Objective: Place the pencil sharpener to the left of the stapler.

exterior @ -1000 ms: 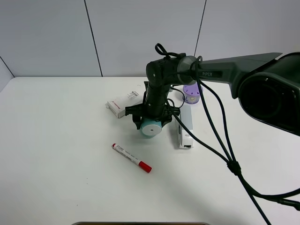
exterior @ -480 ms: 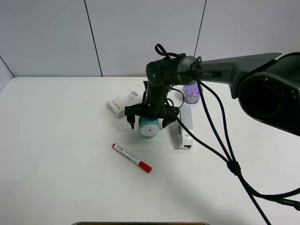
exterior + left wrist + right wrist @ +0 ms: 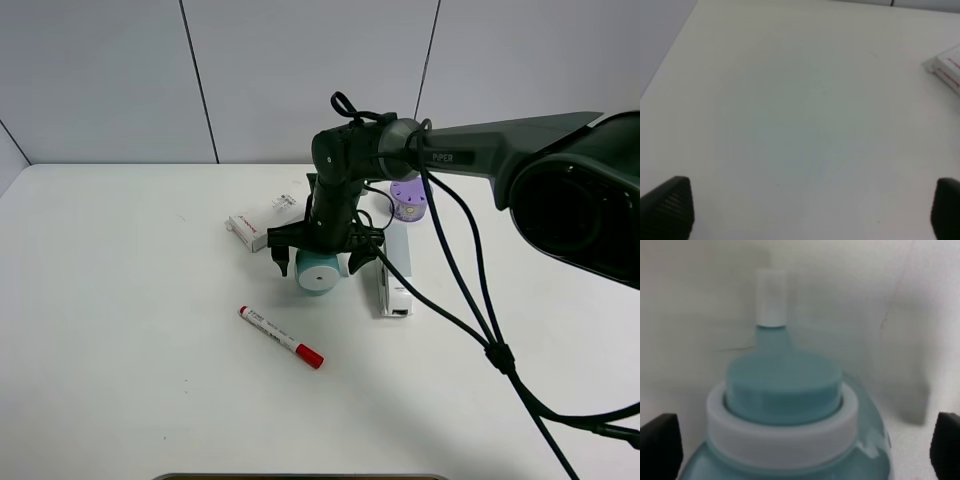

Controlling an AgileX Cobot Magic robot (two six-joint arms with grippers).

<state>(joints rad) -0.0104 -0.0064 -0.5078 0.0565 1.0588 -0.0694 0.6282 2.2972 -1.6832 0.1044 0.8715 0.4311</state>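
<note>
The white table [image 3: 120,300] takes up pretty much the whole scene. The dark right arm [image 3: 345,160] reaches in across the middle of the high view and points down at the stuff near the centre. The right gripper [image 3: 318,262] hangs over the pencil sharpener [image 3: 318,274] with its jaws spread wide, one finger on each side. In the right wrist view the finger tips sit way out at the frame edges, clear of the teal body, so it's not gripping anything. The left gripper [image 3: 807,207] is also wide apart, with nothing in it and only bare table below. The long grey-white stapler [image 3: 396,280] lies lengthwise just right of centre. The sharpener rests on the table on the stapler's left side, close by, with one gripper finger in the gap, and its flat white end faces the camera. A white box [image 3: 256,226] with red print sits behind and to the left. A marker [image 3: 281,337] with a red cap lies in front, well apart. A small purple cylinder [image 3: 408,200] stands behind the stapler's far end.
</note>
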